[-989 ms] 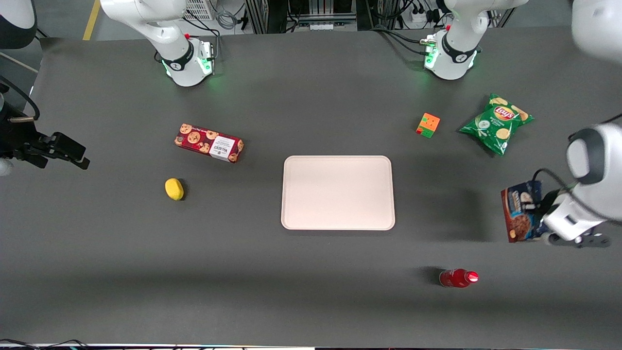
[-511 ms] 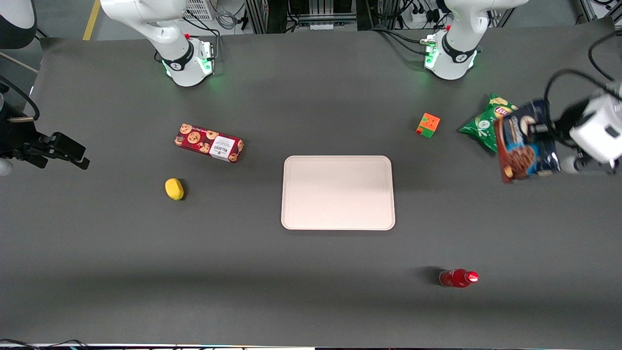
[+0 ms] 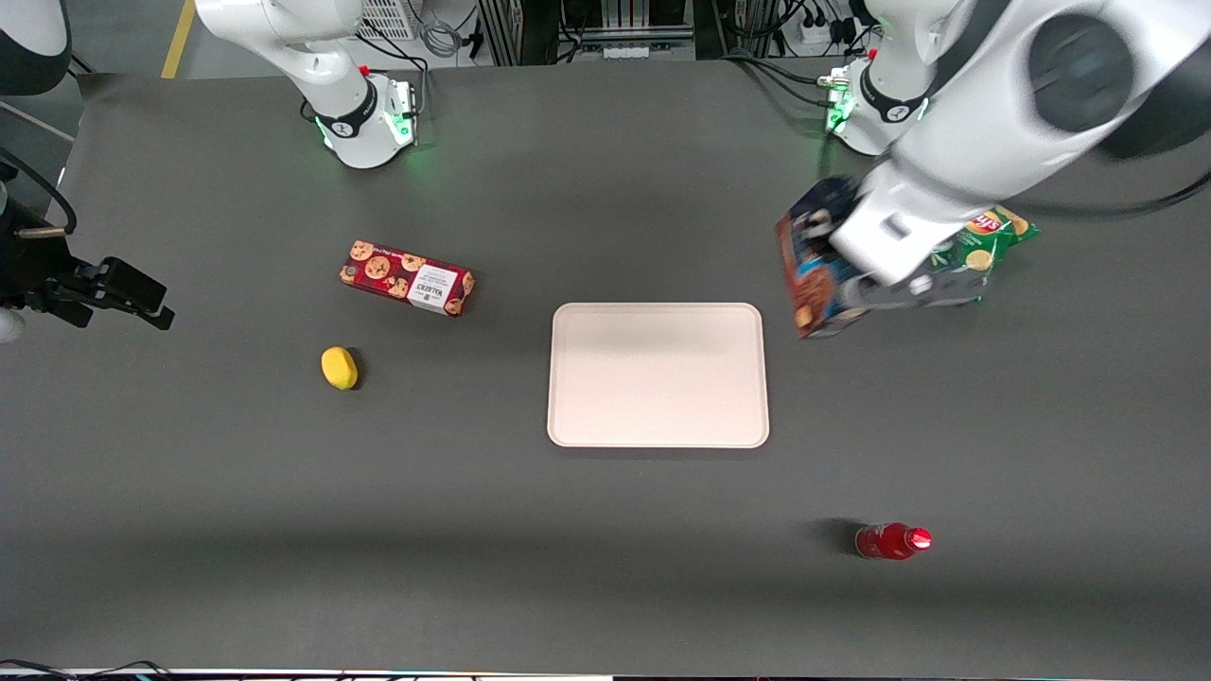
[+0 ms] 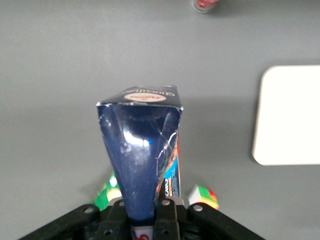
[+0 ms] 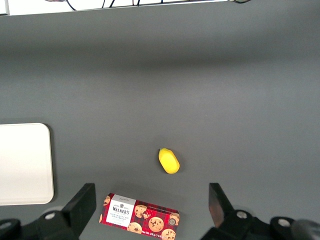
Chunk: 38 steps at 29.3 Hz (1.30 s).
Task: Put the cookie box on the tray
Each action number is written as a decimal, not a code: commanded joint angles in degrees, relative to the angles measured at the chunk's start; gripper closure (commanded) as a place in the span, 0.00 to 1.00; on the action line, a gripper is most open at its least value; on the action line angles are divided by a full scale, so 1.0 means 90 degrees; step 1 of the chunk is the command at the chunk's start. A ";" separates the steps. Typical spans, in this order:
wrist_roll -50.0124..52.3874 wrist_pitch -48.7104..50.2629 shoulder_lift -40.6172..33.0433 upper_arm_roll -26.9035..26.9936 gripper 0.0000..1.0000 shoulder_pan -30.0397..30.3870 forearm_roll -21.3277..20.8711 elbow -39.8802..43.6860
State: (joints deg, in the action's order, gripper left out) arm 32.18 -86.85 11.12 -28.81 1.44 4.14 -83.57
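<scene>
Carried closer, cookie box hangs clamped in hand beside tray.

The gripper, clamped on the cookie box, has lifted it off the bench and swung it from the working arm's end, farther from the front camera, past the chip bag. It now hangs just beside the tray.
</scene>
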 commanded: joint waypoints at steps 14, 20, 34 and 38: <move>0.0701 -0.3249 0.1020 -0.0500 1.00 -0.0062 -0.0947 -0.2276; 0.0868 -0.3865 0.1274 -0.0588 1.00 -0.0072 -0.1309 -0.2638; 0.0917 -0.4608 0.1724 -0.0588 1.00 -0.0072 -0.2031 -0.2892; 0.1063 -0.4627 0.1851 -0.0588 1.00 -0.0072 -0.2324 -0.2902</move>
State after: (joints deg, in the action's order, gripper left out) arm 38.94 -127.21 26.92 -33.91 0.92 -13.43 -109.21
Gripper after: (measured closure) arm 0.859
